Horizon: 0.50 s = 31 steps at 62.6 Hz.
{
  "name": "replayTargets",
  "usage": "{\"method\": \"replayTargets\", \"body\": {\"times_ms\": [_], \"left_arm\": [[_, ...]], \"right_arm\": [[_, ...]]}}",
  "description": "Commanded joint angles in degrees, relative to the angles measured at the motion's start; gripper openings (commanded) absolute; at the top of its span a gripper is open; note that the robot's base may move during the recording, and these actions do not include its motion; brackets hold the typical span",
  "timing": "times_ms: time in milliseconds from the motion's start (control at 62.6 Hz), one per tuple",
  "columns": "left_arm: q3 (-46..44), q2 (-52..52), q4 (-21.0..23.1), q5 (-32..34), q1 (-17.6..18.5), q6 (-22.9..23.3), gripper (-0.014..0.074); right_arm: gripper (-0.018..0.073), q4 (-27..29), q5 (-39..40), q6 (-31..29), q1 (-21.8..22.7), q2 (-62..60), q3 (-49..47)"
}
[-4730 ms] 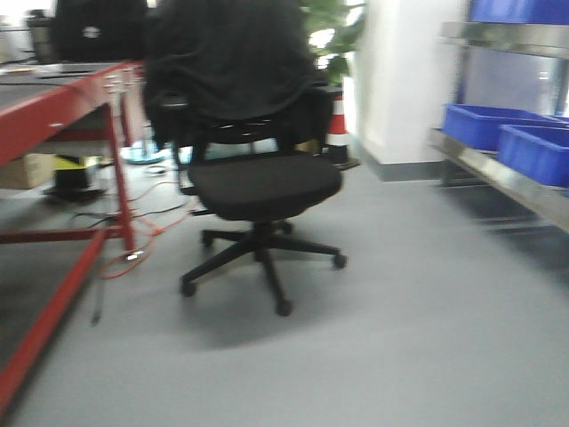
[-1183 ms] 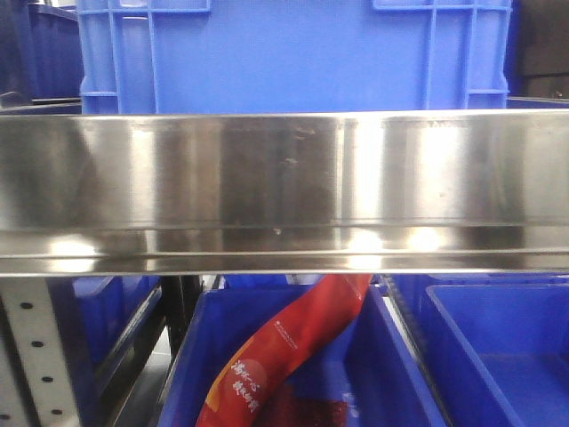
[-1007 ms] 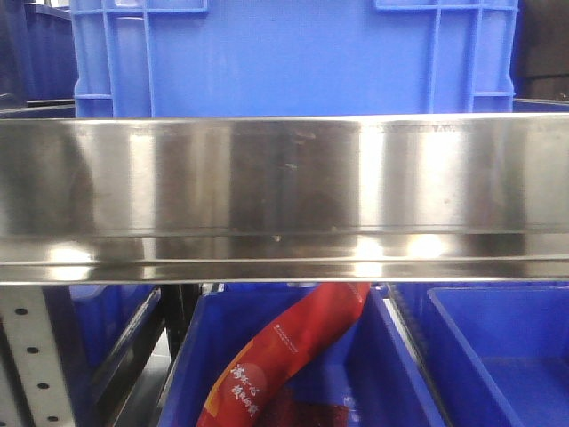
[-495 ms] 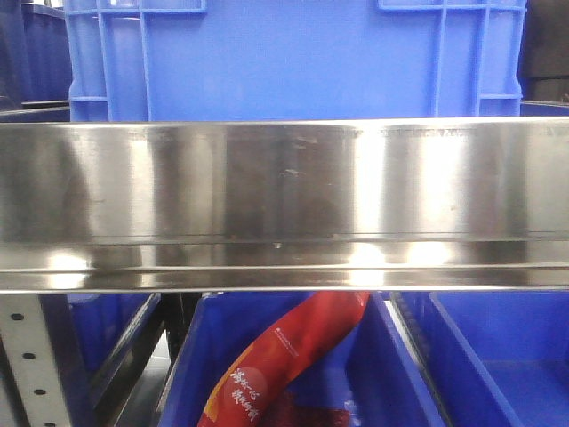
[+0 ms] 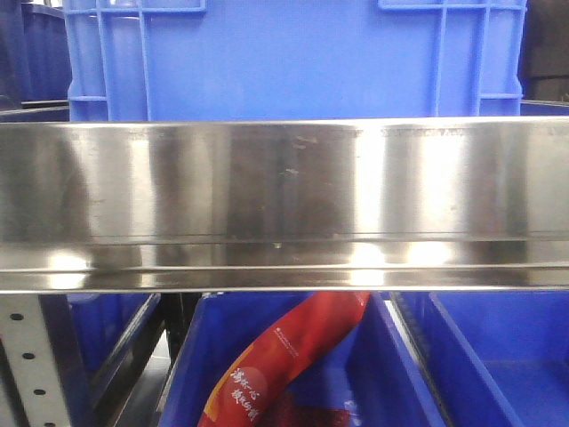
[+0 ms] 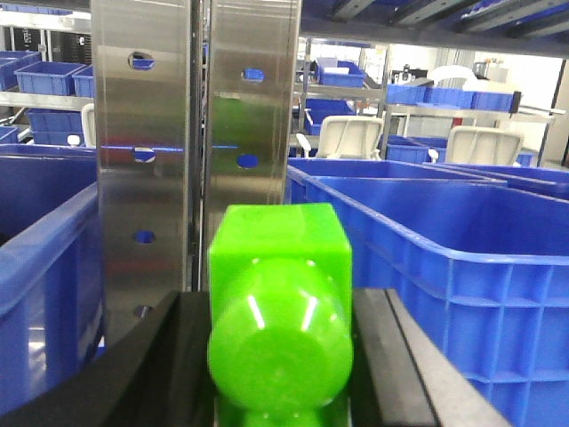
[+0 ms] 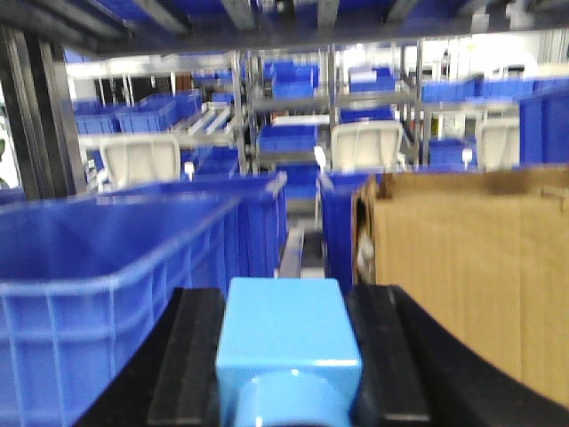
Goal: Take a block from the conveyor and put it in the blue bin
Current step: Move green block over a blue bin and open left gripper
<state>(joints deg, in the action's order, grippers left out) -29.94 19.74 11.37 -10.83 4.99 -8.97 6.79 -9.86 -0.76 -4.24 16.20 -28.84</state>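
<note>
In the left wrist view, my left gripper (image 6: 281,307) is shut on a bright green block (image 6: 277,258) with a round stud facing the camera. It is held between the black fingers (image 6: 173,356). A blue bin (image 6: 444,258) sits just to its right, and another blue bin (image 6: 44,267) to its left. My right gripper (image 7: 289,307) is shut on a light blue block (image 7: 286,325), with a blue bin (image 7: 116,267) at its left. The conveyor is out of view.
A steel shelf rail (image 5: 284,205) fills the front view, with a blue crate (image 5: 293,62) on top. Below it, a blue bin (image 5: 396,374) holds a red packet (image 5: 284,356). A steel upright (image 6: 196,133) stands ahead of the left gripper. A cardboard box (image 7: 462,267) is at the right gripper's right.
Over the last seconds the front view swung from an office chair on the floor to the steel rack, then crept closer. In the last half second nothing visibly moves.
</note>
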Motion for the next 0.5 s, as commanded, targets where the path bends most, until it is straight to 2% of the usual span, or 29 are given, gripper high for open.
{"method": "replayTargets", "body": {"times_ms": [0, 80, 176, 288, 352, 479], "left_arm": [[-3.7, 1.59, -2.83, -0.42, 0.45, -0.02, -0.0111], [-8.3, 4.4, -4.63, -2.51, 0.45, -0.02, -0.0111], [-14.15, 9.78, -4.63, -5.82, 0.45, -0.2, -0.0111], [-22.6, 18.2, -2.21, -12.25, 1.89, -5.08, -0.0111], [-25.82, 22.23, -0.02, -13.38, 4.07, -6.87, -0.0111], [-32.06, 29.93, 0.23, -12.6, 10.82, -7.26, -0.0111]], "right_arm": [[-0.0162, -0.41, 4.85, -0.23, 0.06, 2.14, -1.91], [-0.0162, -0.41, 3.93, -0.23, 0.06, 5.44, -5.33], [-0.0162, -0.41, 3.87, -0.23, 0.06, 10.35, -9.12], [-0.0162, -0.41, 4.2, -0.23, -0.21, 17.76, -14.52], [-0.0162, -0.41, 4.32, -0.23, -1.25, 20.76, -17.27], [-0.0162, -0.41, 4.32, -0.23, -5.5, 27.01, -22.45]]}}
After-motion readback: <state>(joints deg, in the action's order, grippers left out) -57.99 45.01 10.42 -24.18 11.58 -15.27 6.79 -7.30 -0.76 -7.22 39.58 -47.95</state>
